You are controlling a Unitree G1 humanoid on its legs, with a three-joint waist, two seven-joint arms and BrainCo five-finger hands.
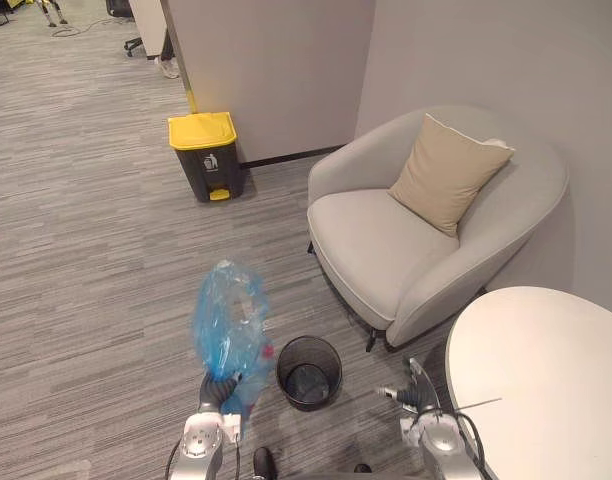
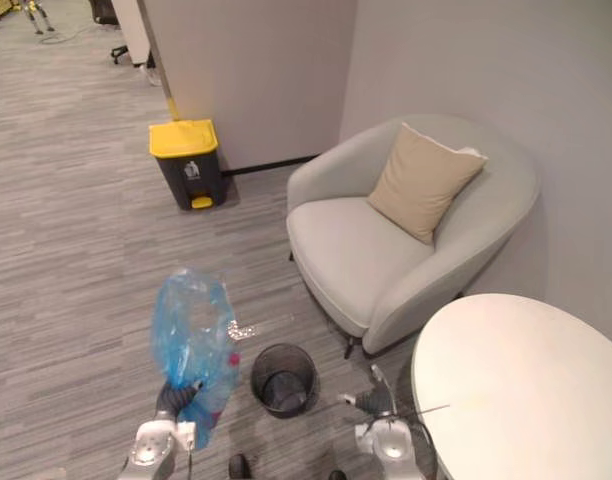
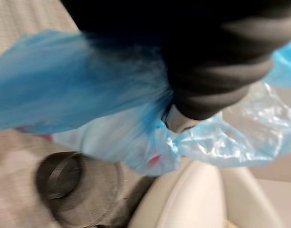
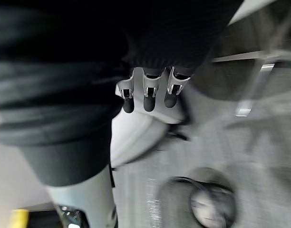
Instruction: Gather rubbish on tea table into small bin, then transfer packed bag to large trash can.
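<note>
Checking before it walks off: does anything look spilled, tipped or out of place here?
Nothing spilled or tipped. The blue bag is out of the black mesh bin, gripped by the left hand beside it, as the task needs. The bin stands upright; the right hand hangs idle by the white table.

Left arm: silver-grey, set low, forearm pointing forward and down. Left hand [image 1: 221, 388]: dark ribbed cover showing, clenched on the bunched neck of a blue bag [image 1: 229, 320] hanging from it. Right arm: low, forearm forward. Right hand [image 1: 416, 395]: fingers [image 4: 149, 97] straight and relaxed, thumb out sideways, empty.
</note>
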